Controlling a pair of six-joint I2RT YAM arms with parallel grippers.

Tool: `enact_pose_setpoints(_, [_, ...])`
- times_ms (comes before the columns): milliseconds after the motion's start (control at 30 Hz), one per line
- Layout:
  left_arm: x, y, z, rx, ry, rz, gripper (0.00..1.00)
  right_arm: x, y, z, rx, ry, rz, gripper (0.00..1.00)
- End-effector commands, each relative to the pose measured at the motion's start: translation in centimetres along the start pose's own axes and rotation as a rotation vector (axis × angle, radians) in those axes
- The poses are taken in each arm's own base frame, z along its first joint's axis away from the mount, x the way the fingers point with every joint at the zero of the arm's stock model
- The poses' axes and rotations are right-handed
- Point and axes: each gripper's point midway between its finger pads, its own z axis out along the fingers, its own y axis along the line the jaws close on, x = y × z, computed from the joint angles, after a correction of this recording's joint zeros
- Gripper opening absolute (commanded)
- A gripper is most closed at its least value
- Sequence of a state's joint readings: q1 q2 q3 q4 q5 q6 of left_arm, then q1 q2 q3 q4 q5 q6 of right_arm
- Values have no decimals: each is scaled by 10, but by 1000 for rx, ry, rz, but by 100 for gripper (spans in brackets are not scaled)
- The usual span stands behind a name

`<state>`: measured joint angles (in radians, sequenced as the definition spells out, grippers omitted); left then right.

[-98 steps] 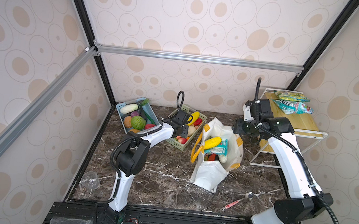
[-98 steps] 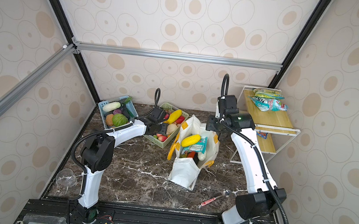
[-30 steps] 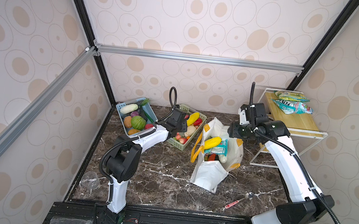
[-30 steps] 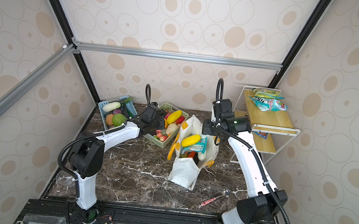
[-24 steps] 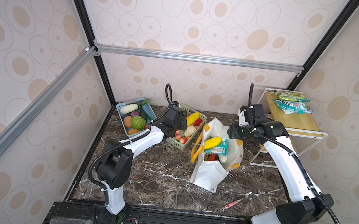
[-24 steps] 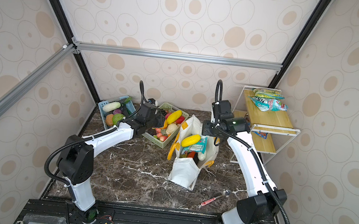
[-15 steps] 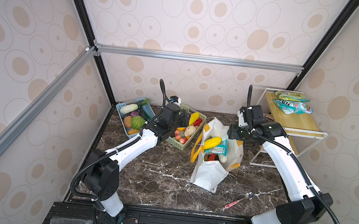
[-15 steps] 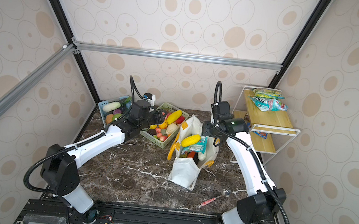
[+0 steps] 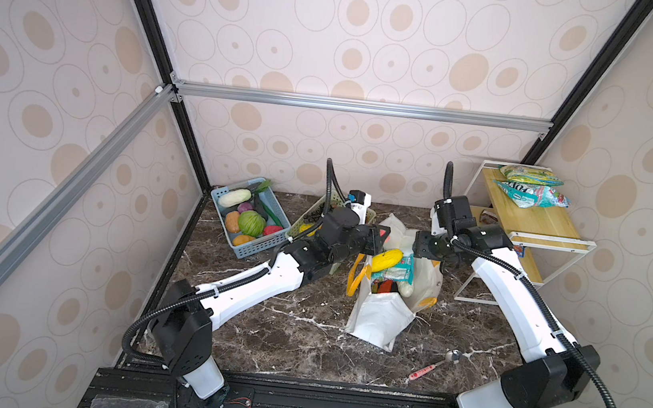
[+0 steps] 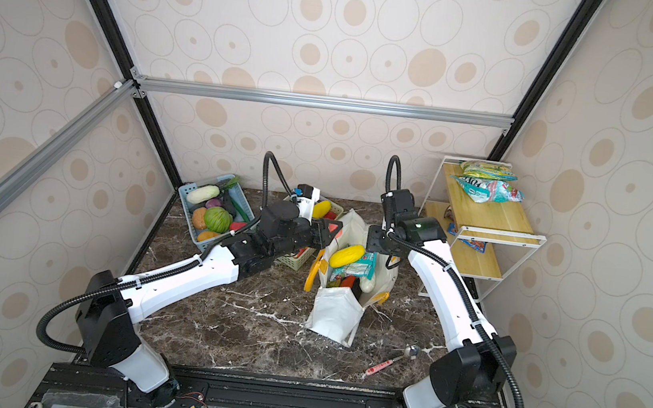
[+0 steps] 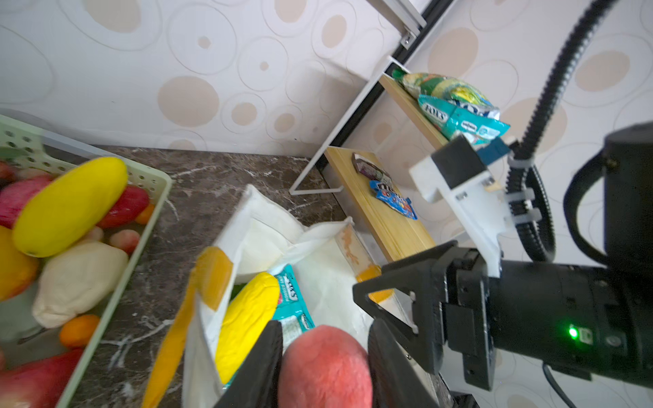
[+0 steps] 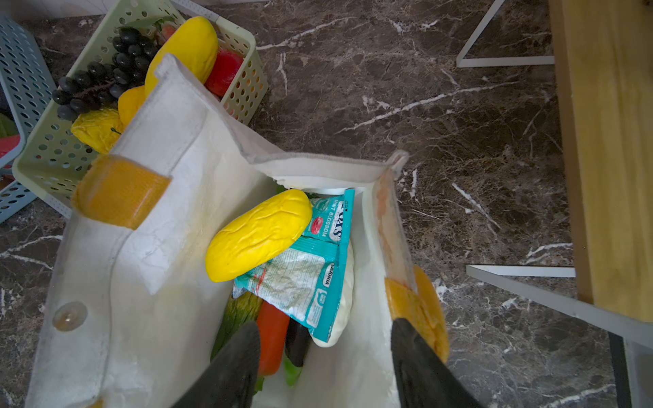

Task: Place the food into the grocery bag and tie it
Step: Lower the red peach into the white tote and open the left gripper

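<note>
Bag [image 9: 378, 324], white, yellow-orange handles [image 12: 120, 190]. Stands upright on desk [image 9: 301, 336], toward back edge, between green basket [image 12: 243, 46] and rack [image 9: 532, 220]. Mouth gaping. Shows in both top views [image 10: 335, 315].

Inside, top layer: yellow piece [image 12: 258, 236] lying across teal packet [image 12: 300, 282]. Beneath: carrot [image 12: 272, 335], eggplant [image 12: 296, 342], green-striped gourd [image 12: 240, 311]. White piece [image 12: 330, 340] tucked under packet, against bag wall.

Left gripper [image 11: 325, 339]: clenched on red fruit [image 11: 325, 371], one finger on each side. Hangs above bag's mouth, at rim nearest green basket. Fruit clear of the food below, not yet in bag. Same spot in a top view [image 9: 379, 236].

Right gripper [image 12: 325, 339]: jaws apart, nothing clamped. Reaches over mouth from rack side. One finger [image 12: 240, 360] above gourd and carrot, the other just beside bag wall at one of the handles; contact there not certain.

Both grippers near each other over bag, not touching.

Green basket: just beside bag, holds more produce, among it a long yellow fruit, black grapes and red pieces. Blue basket [image 9: 257, 247]: back left corner of desk, also full of produce. Spoon [image 9: 434, 366]: loose near front edge, right of bag. Snack packs [image 9: 532, 186]: on rack's top shelf.
</note>
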<state>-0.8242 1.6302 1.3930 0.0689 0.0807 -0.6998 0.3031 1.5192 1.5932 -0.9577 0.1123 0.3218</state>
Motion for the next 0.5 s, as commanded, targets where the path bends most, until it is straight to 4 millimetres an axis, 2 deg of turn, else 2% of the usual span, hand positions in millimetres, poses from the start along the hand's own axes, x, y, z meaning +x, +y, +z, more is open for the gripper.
enact_pose_setpoints(0, [8, -21, 13, 38, 18, 8, 39, 4, -19, -1, 44, 13, 45, 62])
enact_pose_setpoints(267, [67, -26, 47, -30, 182, 138, 40, 1, -43, -13, 73, -5, 84, 63])
enact_pose_setpoints(467, [97, -18, 63, -78, 250, 178, 41, -4, -55, -19, 82, -25, 112, 63])
